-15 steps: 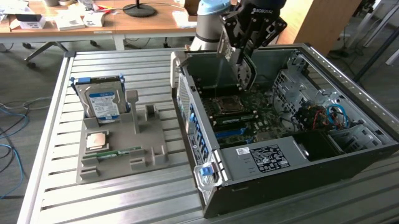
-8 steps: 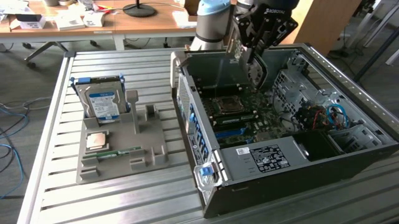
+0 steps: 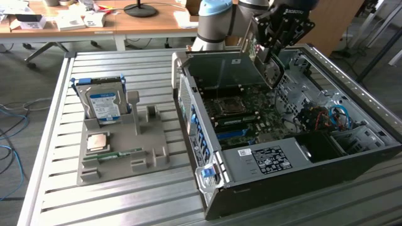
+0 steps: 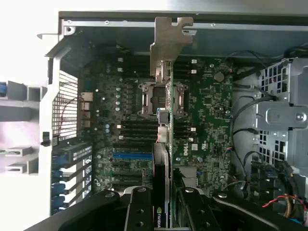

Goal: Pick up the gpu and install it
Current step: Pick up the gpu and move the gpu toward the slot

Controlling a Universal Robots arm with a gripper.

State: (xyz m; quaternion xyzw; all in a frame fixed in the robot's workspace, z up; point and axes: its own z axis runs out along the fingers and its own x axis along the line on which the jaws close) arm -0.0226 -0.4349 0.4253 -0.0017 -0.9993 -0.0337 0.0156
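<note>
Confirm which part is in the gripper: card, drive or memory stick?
The card, clamped edge-up over the open case; drive and stick sit in the grey holder.

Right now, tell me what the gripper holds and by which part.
The gripper holds the gpu, clamped at the end opposite its metal bracket.

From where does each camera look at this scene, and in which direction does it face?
Exterior view: high off the arm, looking obliquely down on the slatted table and open computer case; the arm and gripper show.
Wrist view: on the wrist, looking down along the gripper into the case at the motherboard; its fingers show.
Shared: the gpu clamped in the gripper, the motherboard, the CPU socket.
</note>
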